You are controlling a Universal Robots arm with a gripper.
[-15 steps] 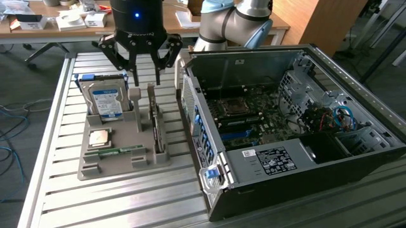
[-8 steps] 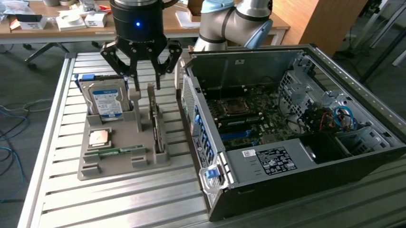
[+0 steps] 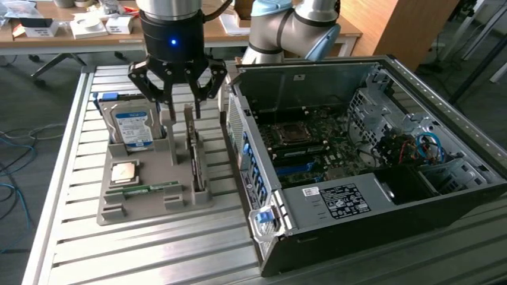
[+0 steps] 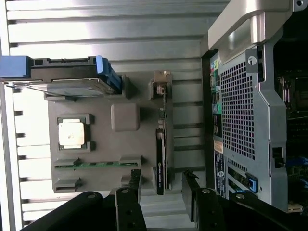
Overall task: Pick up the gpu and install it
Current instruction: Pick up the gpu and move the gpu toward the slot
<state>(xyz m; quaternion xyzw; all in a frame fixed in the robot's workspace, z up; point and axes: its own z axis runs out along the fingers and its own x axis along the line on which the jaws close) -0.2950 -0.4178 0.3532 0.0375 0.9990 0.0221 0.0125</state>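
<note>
Gripper (image 3: 179,110) is seen hanging over the grey parts tray (image 3: 151,209), fingers spread apart and nothing gripped. The gpu (image 3: 195,159) is stood on edge in a slot along the tray side nearest the computer case (image 3: 357,205) and has not been lifted. In the wrist view the gpu (image 4: 161,149) is seen edge-on, with its pale metal bracket at the far end, and one end of the card is lined up between the two dark fingers (image 4: 135,185) of the gripper (image 4: 162,186). No contact can be made out.

Some other slots of the tray (image 4: 126,147) are filled (all parts seated): hard drive (image 3: 132,127) upright with blue-white label, CPU (image 3: 125,172) lying flat, memory stick (image 3: 143,190) standing on edge just beside it. The same parts are seen from the wrist – hard drive (image 4: 67,85), CPU (image 4: 72,133), memory stick (image 4: 96,164).

The case is laid open on the slatted metal table (image 3: 158,252), to the exterior view's right of the tray, with the motherboard (image 3: 309,145) exposed.
</note>
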